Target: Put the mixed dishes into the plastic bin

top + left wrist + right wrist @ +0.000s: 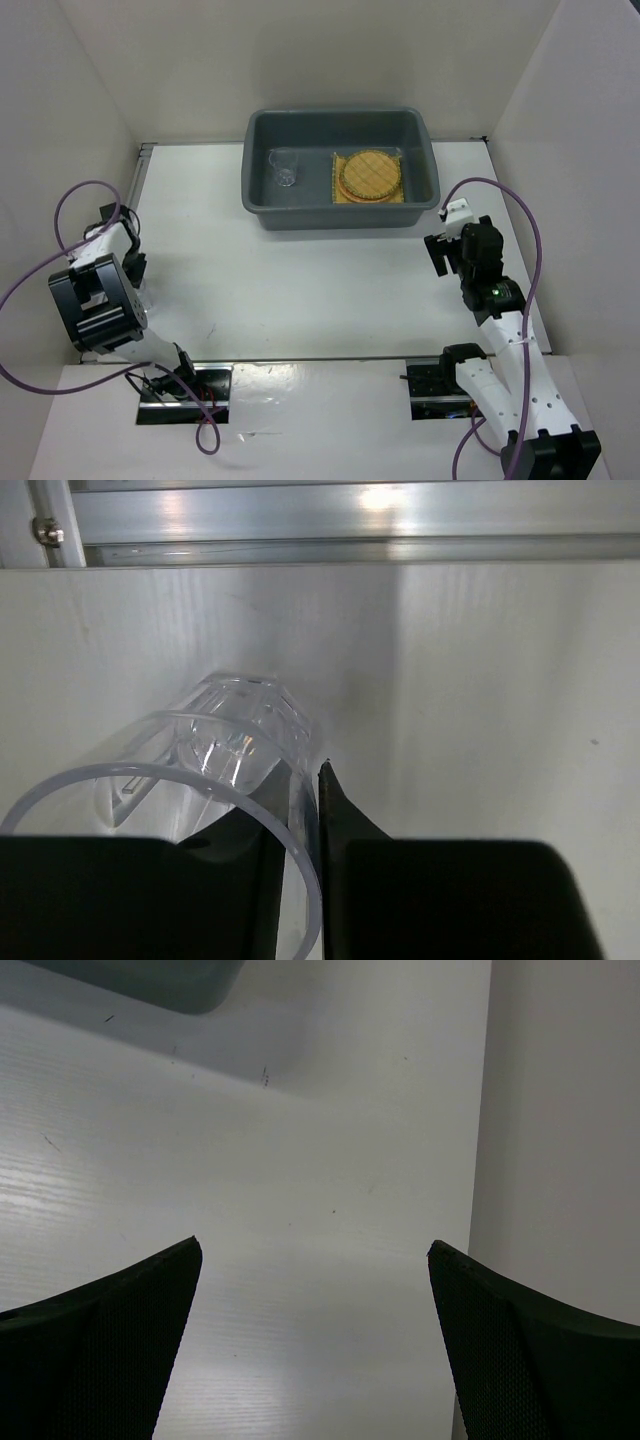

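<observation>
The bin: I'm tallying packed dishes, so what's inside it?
Inside the bin, a clear cup sits left; a plate lies on the mat right. Whatever is under the plate is covered.

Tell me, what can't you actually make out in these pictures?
1. Top view: whether one or two plates sit on the mat; stacked, seen from above.
2. Top view: the cup pinched by the left gripper; the arm seems to hide it.
3. Right wrist view: the bin is cut off by the top edge, contents unseen.
</observation>
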`<state>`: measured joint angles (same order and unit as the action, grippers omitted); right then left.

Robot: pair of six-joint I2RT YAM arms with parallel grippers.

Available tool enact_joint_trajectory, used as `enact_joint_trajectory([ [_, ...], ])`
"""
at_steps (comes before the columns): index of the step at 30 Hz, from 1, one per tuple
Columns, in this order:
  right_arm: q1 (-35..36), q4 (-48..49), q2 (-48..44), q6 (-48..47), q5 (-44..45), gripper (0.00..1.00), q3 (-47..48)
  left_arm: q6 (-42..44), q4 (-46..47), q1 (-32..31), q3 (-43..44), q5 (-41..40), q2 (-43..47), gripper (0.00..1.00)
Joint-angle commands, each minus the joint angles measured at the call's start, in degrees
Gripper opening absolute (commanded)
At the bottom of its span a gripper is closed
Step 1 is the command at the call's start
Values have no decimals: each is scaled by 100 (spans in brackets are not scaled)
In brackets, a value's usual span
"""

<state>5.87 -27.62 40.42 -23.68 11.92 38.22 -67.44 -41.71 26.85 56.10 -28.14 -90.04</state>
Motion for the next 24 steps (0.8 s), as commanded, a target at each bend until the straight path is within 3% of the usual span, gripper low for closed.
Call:
enact_joint_trajectory([
  [1,46,195,27,-14,65,98,-7,502,364,22,489,238,328,0],
  [4,46,195,27,-14,65,98,-7,1240,1110,22,1051,1333,602,0],
  [5,46,195,79,-14,65,98,-7,1468,1426,22,1218,2451,654,0],
  [7,46,195,80,-14,65,98,-7,1585,2812,22,1553,3879,654,0],
  [8,46,195,80,-14,65,98,-7,1506,3575,-39,1553,5400,654,0],
  [9,46,195,80,-14,65,98,-7,1123,5157,-161,1632,5955,515,0],
  [10,46,195,80,-14,65,98,-7,1119,5695,-589,1902,6361,383,0],
  [11,46,195,80,-14,65,98,-7,1293,5588,-837,2384,6713,199,0],
  [12,46,195,80,-14,65,98,-7,1721,4873,-1118,3041,7004,-264,0],
  [13,46,195,80,-14,65,98,-7,3065,3926,-1747,4692,6850,-564,0],
  [14,46,195,80,-14,65,98,-7,3792,2055,-2093,5544,6561,-881,0],
  [16,46,195,80,-14,65,98,-7,5085,932,-3092,6673,5087,-1647,0],
  [21,46,195,18,-14,65,98,-7,6258,234,-4615,6557,2495,-2289,0],
  [24,46,195,18,-14,65,98,-7,6524,181,-4961,6230,1727,-2588,0],
])
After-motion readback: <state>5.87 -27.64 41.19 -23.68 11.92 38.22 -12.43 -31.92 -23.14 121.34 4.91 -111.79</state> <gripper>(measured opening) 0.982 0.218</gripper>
